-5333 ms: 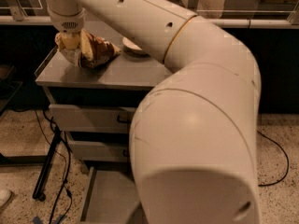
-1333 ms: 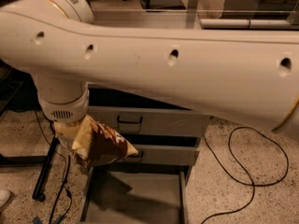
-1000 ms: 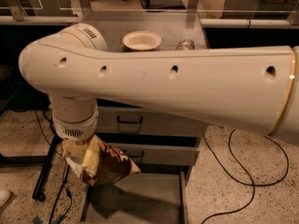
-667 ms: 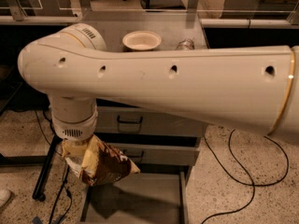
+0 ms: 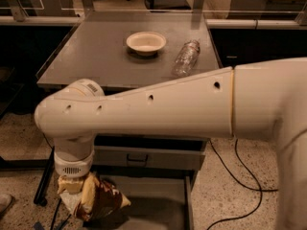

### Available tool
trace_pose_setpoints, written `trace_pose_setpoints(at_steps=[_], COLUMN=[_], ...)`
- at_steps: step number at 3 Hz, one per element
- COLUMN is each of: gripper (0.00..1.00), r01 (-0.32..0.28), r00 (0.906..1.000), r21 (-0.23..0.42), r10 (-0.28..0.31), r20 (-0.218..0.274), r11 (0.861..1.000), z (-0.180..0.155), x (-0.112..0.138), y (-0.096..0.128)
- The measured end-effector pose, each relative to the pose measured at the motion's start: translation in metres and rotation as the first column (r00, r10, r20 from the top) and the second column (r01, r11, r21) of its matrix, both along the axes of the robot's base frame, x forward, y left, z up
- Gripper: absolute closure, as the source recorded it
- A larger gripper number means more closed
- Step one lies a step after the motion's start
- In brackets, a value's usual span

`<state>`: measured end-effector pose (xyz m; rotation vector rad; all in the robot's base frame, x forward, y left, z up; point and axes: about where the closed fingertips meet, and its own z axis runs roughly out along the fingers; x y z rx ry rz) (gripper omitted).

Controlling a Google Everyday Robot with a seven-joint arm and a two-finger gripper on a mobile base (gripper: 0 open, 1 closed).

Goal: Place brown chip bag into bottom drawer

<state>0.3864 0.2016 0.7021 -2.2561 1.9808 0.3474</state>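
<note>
Your gripper [image 5: 76, 188] is down low, by the front left corner of the grey cabinet [image 5: 96, 51]. It hangs under the end of the big white arm [image 5: 153, 111], which reaches across the front of the cabinet. The gripper's fingers are squeezed tight on the top of the brown chip bag [image 5: 100, 200]. The bag hangs from them and leans a bit to the right.

The bottom drawer [image 5: 158, 198] of the cabinet is pulled out, and you can see its flat grey floor. The bag is at the left side of this open drawer, low down and close to it. You cannot tell if the bag touches the drawer floor.

Just above the open drawer, the next drawer [image 5: 153, 158] is closed and has a dark handle.

On top of the cabinet sits a white bowl [image 5: 146, 42], near the back. A clear plastic bottle [image 5: 186, 56] lies on its side just to the right of the bowl.

A black cable [image 5: 236, 150] runs over the speckled floor [image 5: 29, 138] to the right of the cabinet
</note>
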Motion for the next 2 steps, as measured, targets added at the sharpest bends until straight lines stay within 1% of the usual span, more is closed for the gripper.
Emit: trace_pose_setpoints(at_steps=[1,2], gripper=[1.00,1.00], r01=[-0.002,-0.003], r00=[0.9986,0.9985], r21=[0.048,0.047], r10=[0.005,0.005], r20=[-0.054,-0.054], r11=[0.999,0.999], z=[-0.0785,-0.0785], x=[-0.0183,-0.0185], y=[0.0256,0.0253])
